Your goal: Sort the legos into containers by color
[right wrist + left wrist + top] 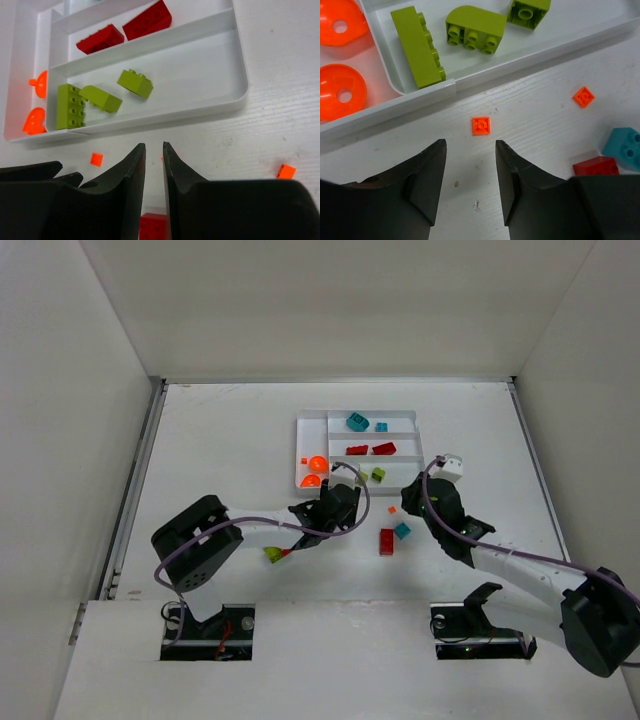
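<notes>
Your left pincer (470,147), partly open, faces the flat orange plastic square lego (481,126) just ahead, beside the white plastic tray (545,56).

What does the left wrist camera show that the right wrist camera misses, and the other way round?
Only the left wrist view shows the teal brick lying on the table, and the left gripper, its fingers partly open. Only the right wrist view shows the two red bricks in the tray's middle slot, and the right gripper, its fingers close together. Both show the white tray, the three lime green bricks in its near slot, the orange round pieces in its side section, and small orange squares loose on the table.
</notes>
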